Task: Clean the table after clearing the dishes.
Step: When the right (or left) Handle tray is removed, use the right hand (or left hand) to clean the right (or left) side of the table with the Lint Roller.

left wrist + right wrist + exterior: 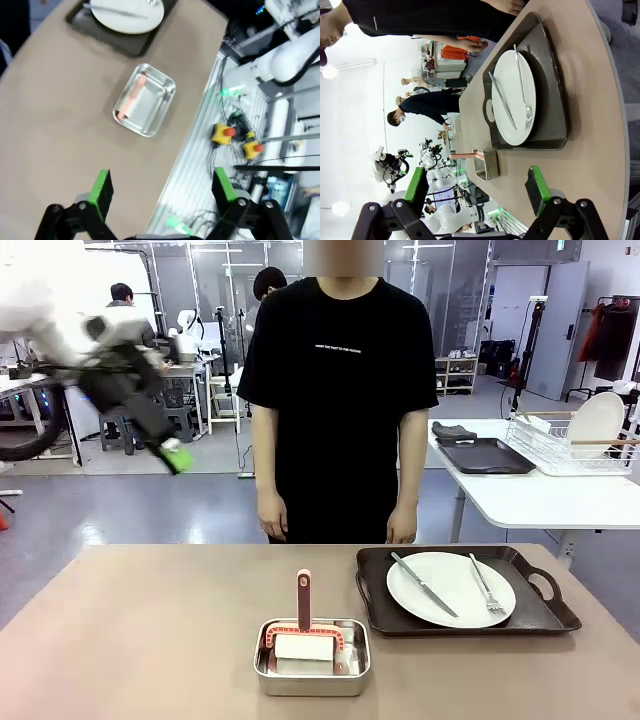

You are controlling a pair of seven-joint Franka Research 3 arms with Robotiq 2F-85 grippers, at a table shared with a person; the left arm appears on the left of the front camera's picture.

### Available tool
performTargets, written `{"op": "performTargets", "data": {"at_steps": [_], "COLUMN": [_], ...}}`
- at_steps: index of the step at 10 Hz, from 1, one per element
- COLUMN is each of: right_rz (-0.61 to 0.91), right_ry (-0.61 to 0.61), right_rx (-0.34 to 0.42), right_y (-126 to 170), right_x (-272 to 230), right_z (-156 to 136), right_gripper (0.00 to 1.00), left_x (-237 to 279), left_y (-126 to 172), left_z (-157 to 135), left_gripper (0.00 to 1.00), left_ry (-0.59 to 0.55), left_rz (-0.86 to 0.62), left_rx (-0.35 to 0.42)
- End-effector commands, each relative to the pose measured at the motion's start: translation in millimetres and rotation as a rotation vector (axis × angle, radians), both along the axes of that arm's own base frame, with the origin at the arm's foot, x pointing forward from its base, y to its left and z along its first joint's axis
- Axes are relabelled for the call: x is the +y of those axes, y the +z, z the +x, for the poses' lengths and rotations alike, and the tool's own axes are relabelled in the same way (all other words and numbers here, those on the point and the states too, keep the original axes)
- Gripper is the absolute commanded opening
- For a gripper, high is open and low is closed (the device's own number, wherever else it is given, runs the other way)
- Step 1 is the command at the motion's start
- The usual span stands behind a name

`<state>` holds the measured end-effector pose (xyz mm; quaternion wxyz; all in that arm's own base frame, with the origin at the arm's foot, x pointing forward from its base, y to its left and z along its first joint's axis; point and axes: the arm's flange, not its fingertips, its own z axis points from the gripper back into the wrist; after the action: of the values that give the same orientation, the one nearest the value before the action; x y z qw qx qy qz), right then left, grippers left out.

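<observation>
On the worktop's right, the tray with its plate sits uncleared. The left tool and right tool gape empty. Clearing comes first, so the next move probably calls for gripping the tray.

Count on tabletop: 1 tray, 1 plate, 1 knife, 1 fork, lower right; 1 steel pan, 1 roller, bottom centre.

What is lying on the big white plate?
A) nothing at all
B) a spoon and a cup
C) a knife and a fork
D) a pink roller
C: a knife and a fork lie side by side on the white plate, which sits on the dark tray.
</observation>
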<state>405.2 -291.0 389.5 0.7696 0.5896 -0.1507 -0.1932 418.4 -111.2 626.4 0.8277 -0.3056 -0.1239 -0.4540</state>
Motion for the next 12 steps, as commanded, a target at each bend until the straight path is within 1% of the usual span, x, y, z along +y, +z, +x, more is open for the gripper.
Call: {"op": "performTargets", "data": {"at_steps": [1,3,4,6,7,9,12], "right_rz": [0.000,0.000,0.000,0.000,0.000,0.000,0.000], "right_ry": [-0.001,-0.001,-0.001,-0.001,-0.001,-0.001,-0.001], "right_rx": [-0.004,-0.004,-0.004,-0.004,-0.004,-0.004,-0.004], "right_y": [2.9,2.9,2.9,2.9,2.9,2.9,2.9], "right_x": [1.0,1.0,1.0,1.0,1.0,1.0,1.0], "right_z": [-1.3,-1.3,-1.3,-1.3,-1.3,-1.3,-1.3], "right_gripper": [1.00,1.00,1.00,1.00,1.00,1.00,1.00], "left_x": [54.1,119.3,159.7,217.6,239.3,277.8,323.3], "left_y": [-11.0,-24.4,-35.5,-56.4,-66.1,-80.0,-96.2], "left_z": [-28.5,-51.3,-62.8,-80.6,-88.7,-99.0,-109.0], "left_gripper": [1.00,1.00,1.00,1.00,1.00,1.00,1.00], "left_ry": [0.123,0.215,0.298,0.347,0.354,0.419,0.545], "left_rz": [-0.154,-0.280,-0.321,-0.384,-0.429,-0.480,-0.516], "left_rx": [0.071,0.094,0.127,0.159,0.156,0.136,0.193]}}
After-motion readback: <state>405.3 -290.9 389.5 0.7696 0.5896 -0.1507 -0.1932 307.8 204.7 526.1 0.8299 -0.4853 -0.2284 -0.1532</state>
